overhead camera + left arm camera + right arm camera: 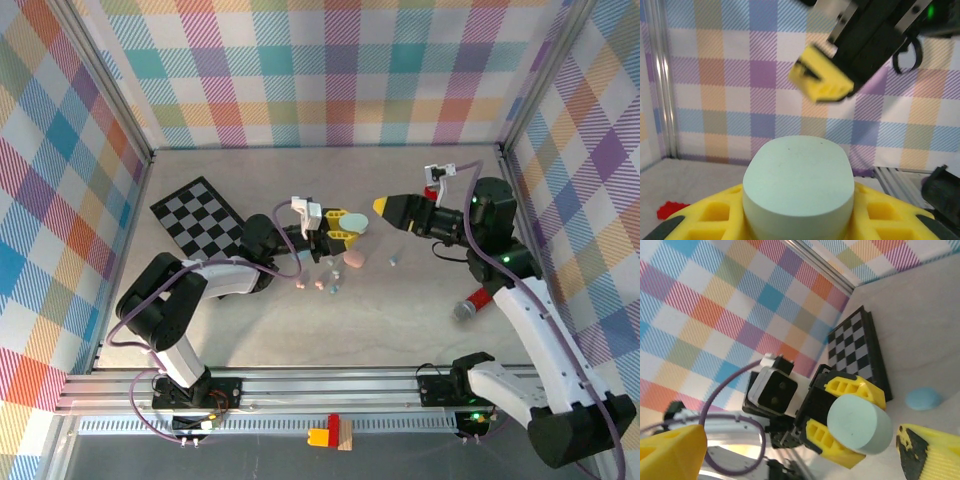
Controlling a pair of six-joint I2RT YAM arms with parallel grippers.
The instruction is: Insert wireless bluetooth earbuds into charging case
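Earbuds (318, 285) lie scattered near the table's (420, 300) middle, beside a pink case (354, 260). Above them the left gripper (343, 229), its arm reaching inward, clamps the mint charging case (357, 222). The right gripper (383, 206) faces it with fingers spread. Plaid walls (330, 70) enclose the table.

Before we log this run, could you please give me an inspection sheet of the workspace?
Surface: pale table, no spills seen.
Job's things: mint case held off the table; pink case and several tiny earbuds lie loose on the table nearby.
Clutter: checkered mat back left; red-and-yellow block beyond the front rail.
Grippers: left gripper shut on the mint case; right gripper open, facing it, not touching.
Cables: purple cable loops by the left wrist, no snag seen.
Surroundings: plaid walls on three sides.
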